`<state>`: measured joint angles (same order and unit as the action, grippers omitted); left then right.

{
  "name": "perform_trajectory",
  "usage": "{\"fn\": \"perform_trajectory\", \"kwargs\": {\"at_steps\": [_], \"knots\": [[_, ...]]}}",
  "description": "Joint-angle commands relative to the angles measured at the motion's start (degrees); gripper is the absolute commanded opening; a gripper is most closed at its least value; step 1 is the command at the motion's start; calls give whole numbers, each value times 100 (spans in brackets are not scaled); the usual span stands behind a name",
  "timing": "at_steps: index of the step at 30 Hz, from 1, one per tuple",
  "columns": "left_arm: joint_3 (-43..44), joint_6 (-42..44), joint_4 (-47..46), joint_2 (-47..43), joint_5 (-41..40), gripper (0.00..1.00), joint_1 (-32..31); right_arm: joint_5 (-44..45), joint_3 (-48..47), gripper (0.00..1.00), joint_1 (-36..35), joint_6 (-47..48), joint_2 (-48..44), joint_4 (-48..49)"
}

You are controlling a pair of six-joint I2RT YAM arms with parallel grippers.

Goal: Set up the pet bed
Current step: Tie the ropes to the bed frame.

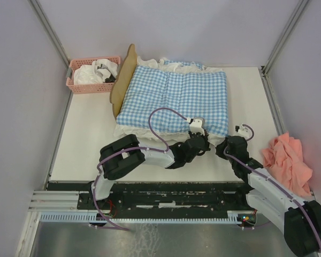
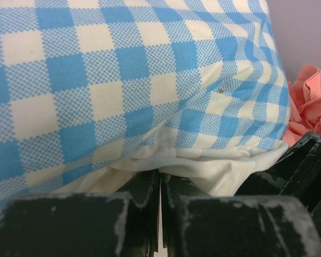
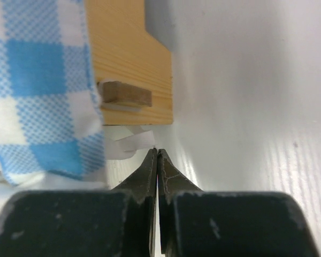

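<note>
At the far left, a pink plastic lattice basket point(image 1: 80, 85) is holding spare white cloth, probably to keep it clear of the work area. Beside it, the pet bed point(image 1: 124, 80), a light-wood frame with a scalloped headboard, is sitting mid-table with its headboard to the left. A padded blue-and-white gingham cover point(image 1: 176, 99) with white ruffles is hiding its base and most of its rails. The left gripper point(image 2: 159, 174), jaws closed, is meeting the ruffle at the near edge, probably to tuck it; a pinch cannot be confirmed. The right gripper point(image 3: 157, 152), closed on nothing visible, is pointing at the bed's bare wooden corner. A crumpled salmon cloth point(image 1: 286, 160) is lying far right.
</note>
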<state>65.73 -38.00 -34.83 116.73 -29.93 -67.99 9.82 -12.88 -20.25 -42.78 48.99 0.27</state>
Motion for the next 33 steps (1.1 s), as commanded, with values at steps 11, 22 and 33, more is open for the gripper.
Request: {"fn": "perform_trajectory", "kwargs": {"at_steps": [11,22,33], "knots": [[-843,658,97,-1038,-1034,3,-22,1431,-231,2,-4,25,-579,-365],[-1084,792,240,-1043,-920,3,-20,261,-172,2,0,-233,-540,353],[-1850,3741,-3233,-309,2240,43,-30,410,-362,2,-4,-246,-509,-116]]}}
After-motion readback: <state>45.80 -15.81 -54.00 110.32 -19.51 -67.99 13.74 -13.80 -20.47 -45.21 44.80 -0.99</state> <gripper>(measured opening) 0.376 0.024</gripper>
